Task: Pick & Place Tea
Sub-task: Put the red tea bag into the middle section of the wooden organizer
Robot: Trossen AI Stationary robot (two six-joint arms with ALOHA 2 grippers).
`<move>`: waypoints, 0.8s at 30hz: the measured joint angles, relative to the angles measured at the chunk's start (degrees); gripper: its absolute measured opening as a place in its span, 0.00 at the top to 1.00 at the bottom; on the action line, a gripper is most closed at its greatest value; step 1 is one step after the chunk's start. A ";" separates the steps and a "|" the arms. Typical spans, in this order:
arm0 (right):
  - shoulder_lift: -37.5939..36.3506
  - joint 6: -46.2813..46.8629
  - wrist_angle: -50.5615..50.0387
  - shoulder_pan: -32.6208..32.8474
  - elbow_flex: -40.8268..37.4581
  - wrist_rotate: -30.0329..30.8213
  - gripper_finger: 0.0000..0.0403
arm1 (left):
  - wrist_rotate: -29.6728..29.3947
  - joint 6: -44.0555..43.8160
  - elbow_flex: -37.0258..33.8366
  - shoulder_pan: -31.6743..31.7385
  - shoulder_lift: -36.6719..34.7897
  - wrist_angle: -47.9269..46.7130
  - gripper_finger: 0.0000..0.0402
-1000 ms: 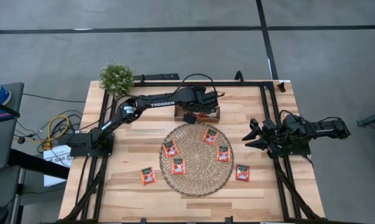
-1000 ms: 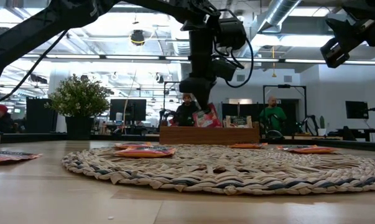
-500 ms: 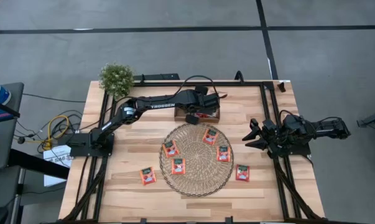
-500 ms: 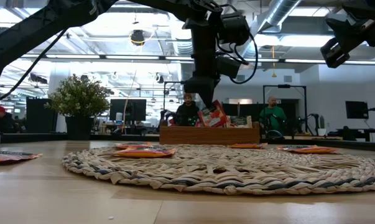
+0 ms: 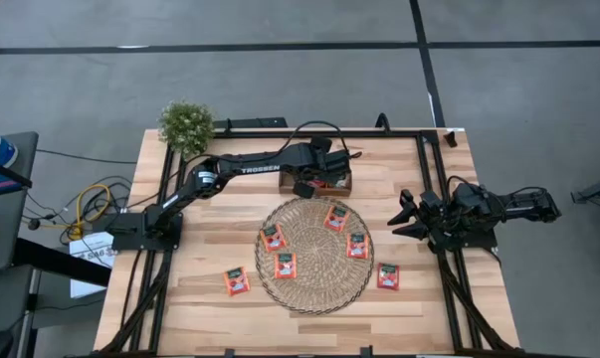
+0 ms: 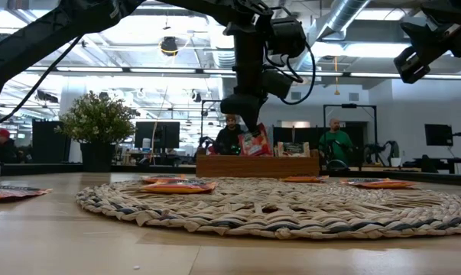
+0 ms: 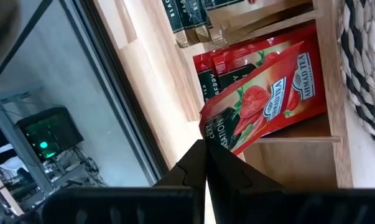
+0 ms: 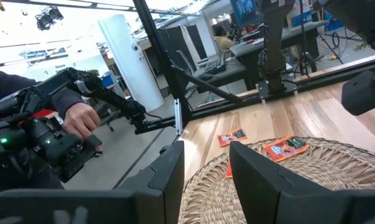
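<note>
The left gripper (image 5: 310, 185) hangs over the wooden tray (image 5: 339, 185) at the far side of the table (image 5: 200, 249), fingers pressed together on the corner of 1 red sachet (image 7: 268, 102). In the left wrist view that sachet slants out from the fingertips (image 7: 203, 163), its free end over the tray's compartment, where other red sachets stand on edge; the next compartment holds dark-and-tan packets (image 7: 203, 18). The low view shows the pinched sachet (image 6: 253, 143) tilted just below the gripper (image 6: 242, 116), its lower part behind the tray wall (image 6: 257, 166).

The rest of the tea lies flat. 4 red sachets sit on the straw mat (image 5: 314, 293): 1 near the tray (image 5: 336, 218), 1 toward the right arm (image 5: 357, 245), and 2 close together on the mat's left part (image 5: 272, 237) (image 5: 285, 265). 2 more lie on bare wood, 1 left of the mat (image 5: 237, 281) and 1 right of it (image 5: 388, 275).

The right gripper (image 5: 407, 219) waits raised at the table's right edge, fingers spread, well apart from every sachet. A potted plant (image 5: 186, 125) stands at the far left corner.
</note>
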 joint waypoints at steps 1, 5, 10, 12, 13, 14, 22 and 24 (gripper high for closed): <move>0.00 0.00 0.01 0.00 0.00 0.00 0.70 | -0.06 0.02 0.00 -0.02 0.00 0.02 1.00; -0.01 0.00 0.00 0.00 0.00 0.00 0.70 | -0.10 -0.02 0.00 -0.02 0.00 0.02 1.00; -0.01 0.00 0.01 0.00 0.00 0.00 0.70 | -0.03 -0.04 0.00 -0.02 0.00 0.02 1.00; -0.02 0.00 -0.01 0.00 0.00 0.00 0.70 | 0.04 -0.05 0.00 -0.02 0.00 0.04 1.00; 0.00 0.00 -0.01 0.00 0.00 0.00 0.70 | 0.08 -0.09 0.00 -0.02 0.00 0.04 1.00; 0.00 0.00 0.01 0.00 0.00 0.00 0.70 | 0.08 -0.13 0.00 -0.04 0.00 0.03 1.00; 0.00 0.00 0.01 0.00 0.00 0.00 0.70 | 0.49 -0.39 0.00 -0.07 0.00 0.04 1.00; -0.02 0.00 0.00 0.00 0.00 0.02 0.70 | 0.44 -0.39 0.00 -0.22 0.00 0.04 1.00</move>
